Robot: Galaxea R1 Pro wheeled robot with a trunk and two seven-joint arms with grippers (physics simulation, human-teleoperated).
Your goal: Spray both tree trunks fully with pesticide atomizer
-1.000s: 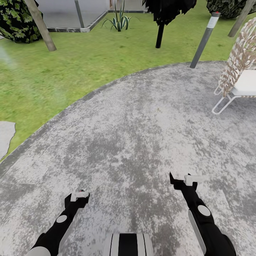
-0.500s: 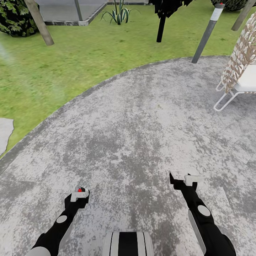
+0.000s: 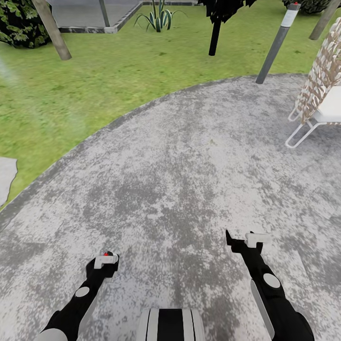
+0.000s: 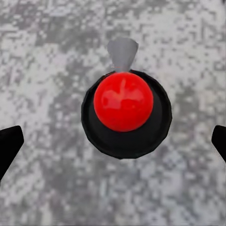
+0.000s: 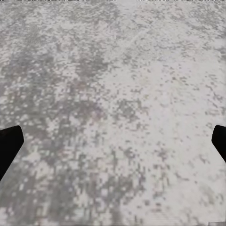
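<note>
Left end effector [image 3: 106, 259]: over grey paving [image 3: 180, 161], fingers spread, gripping nothing | pesticide atomizer [image 4: 125, 113]: on paving directly beneath left end effector, between its finger tips, red knob up | right end effector [image 3: 252, 238]: beside it over paving, open, empty | tree trunk [image 3: 52, 29]: far across lawn [image 3: 71, 99] from paving

Atomizer [image 4: 126, 113] black, red cap; paving [image 3: 189, 156] mottled grey-white; lawn [image 3: 118, 71] green.

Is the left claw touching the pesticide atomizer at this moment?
Apart. In the left wrist view the pesticide atomizer sits centred on the paving, with bare ground between it and the dark fingertips of the left claw at either edge.
</note>
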